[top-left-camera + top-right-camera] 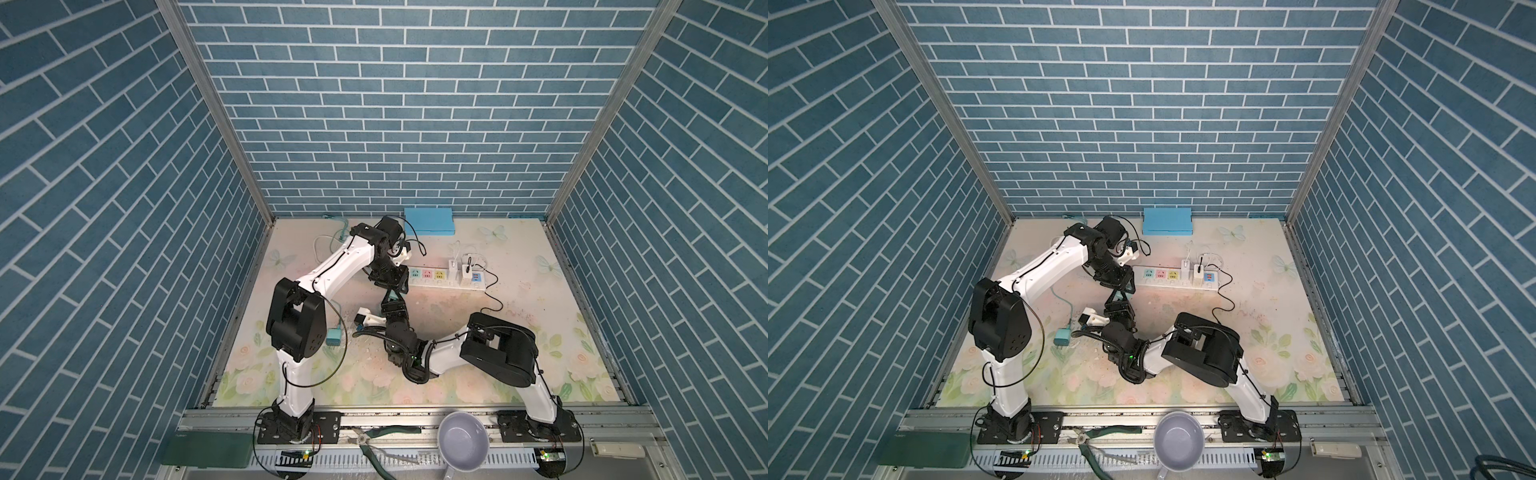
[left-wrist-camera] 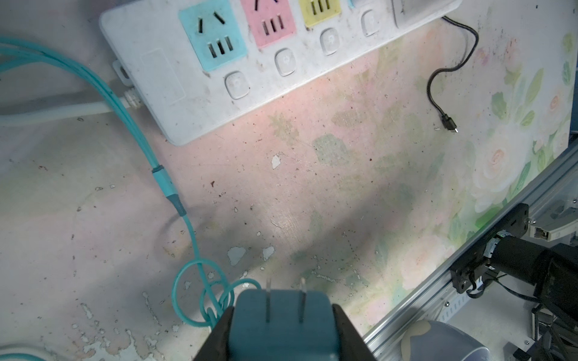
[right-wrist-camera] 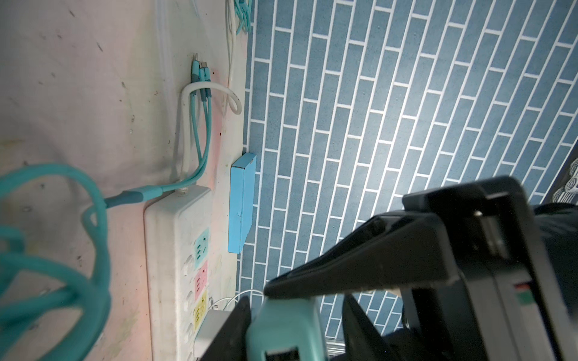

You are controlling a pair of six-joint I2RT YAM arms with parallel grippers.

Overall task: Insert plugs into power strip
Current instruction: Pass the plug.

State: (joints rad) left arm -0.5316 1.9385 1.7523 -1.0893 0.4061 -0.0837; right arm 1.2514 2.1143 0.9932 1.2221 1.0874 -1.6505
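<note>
Tabletop (image 1: 519, 332) with a faded flower print fills the booth floor, and both arms bend in to meet near its middle. Across the back lies the power strip (image 1: 432, 284), in front of a flat blue box (image 1: 428, 220). A lavender bowl (image 1: 463, 440) sits on the front rail.

The left gripper (image 2: 283, 314) is clamped on a teal plug (image 2: 281, 334), prongs pointing away from it. It holds the plug just off the strip's left end, near the blue socket. The right gripper (image 3: 295, 312) straddles that same plug with one finger against it and a gap at the other, so it is not clamped.

A white plug (image 1: 451, 264) and a second white plug (image 1: 467, 275) sit in the strip's right end. A spare teal plug (image 1: 333, 336) lies by the left arm's elbow, well apart from the strip.
</note>
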